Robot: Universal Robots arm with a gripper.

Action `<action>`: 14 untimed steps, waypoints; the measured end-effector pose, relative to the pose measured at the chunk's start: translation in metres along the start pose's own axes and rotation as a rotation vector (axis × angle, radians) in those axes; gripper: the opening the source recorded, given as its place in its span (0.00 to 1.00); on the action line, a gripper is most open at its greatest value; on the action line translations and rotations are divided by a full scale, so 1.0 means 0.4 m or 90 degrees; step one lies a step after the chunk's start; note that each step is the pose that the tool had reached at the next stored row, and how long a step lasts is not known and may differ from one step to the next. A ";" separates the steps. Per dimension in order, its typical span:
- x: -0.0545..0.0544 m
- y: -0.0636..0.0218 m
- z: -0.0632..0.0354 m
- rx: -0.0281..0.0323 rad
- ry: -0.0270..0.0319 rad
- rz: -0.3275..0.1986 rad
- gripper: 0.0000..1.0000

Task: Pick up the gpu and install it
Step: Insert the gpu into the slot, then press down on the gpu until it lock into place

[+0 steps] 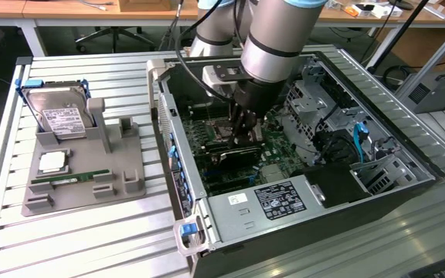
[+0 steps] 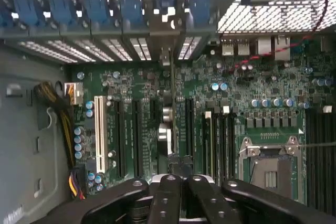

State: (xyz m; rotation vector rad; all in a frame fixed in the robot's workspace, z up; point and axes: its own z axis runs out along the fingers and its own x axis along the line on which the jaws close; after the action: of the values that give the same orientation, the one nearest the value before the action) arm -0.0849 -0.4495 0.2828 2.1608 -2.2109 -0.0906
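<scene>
Gripper (image 1: pixel 243 134) clenched empty by gpu (image 1: pixel 236 152) | computer case (image 1: pixel 408 191) surrounds it, motherboard (image 2: pixel 262 90) below | slatted tabletop (image 1: pixel 91 231) carries case, grey tray (image 1: pixel 83 174) beside.

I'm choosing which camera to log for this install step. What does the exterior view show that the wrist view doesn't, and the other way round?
Exterior view alone: the grey parts stand outside the computer case, holding the hard drive and the green memory stick; also the arm reaching into the case. Wrist view alone: the white expansion slot, the yellow and black cable bundle and the empty processor socket. Both: the gripper shut and empty, the gpu on edge over the motherboard.
</scene>
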 end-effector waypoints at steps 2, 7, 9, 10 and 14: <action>-0.001 -0.024 0.001 -0.0061 0.0001 0.000 0.11; -0.001 -0.066 0.001 -0.0158 0.0005 -0.001 0.11; -0.002 -0.067 0.001 -0.0158 0.0005 -0.001 0.11; -0.002 -0.067 0.001 -0.0159 0.0004 -0.001 0.11; -0.002 -0.067 0.001 -0.0159 0.0001 -0.002 0.11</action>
State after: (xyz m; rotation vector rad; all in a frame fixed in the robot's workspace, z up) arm -0.0583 -0.4495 0.2806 2.1506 -2.1951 -0.1173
